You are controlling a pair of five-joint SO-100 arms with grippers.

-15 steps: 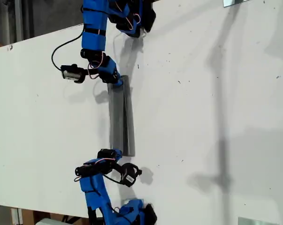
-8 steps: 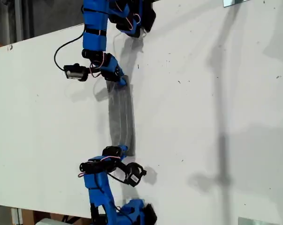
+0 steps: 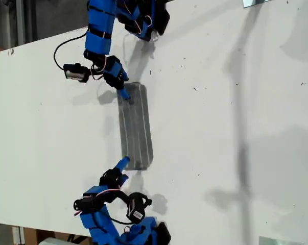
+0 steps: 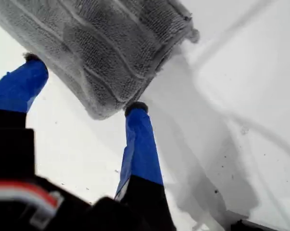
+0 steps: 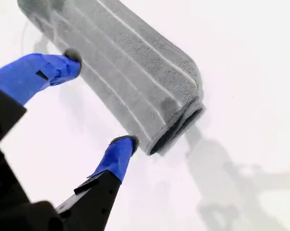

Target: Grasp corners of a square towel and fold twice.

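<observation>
It looks like a lab or workshop. A big plain white table [image 3: 220, 127] has little marks on it, and two blue robot arms [image 3: 105, 30] are fixed at its edges.

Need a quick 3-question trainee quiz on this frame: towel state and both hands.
1. True or false: my first hand is clamped shut on the grey striped fabric towel.
2. The towel is: A) a narrow folded strip lying on the white table; B) crumpled in a ball; C) hanging off the table's edge.
3. Is my second hand open or shut?
Key: 1 false, its jaws are spread wide. 2 A. 3 open.
</observation>
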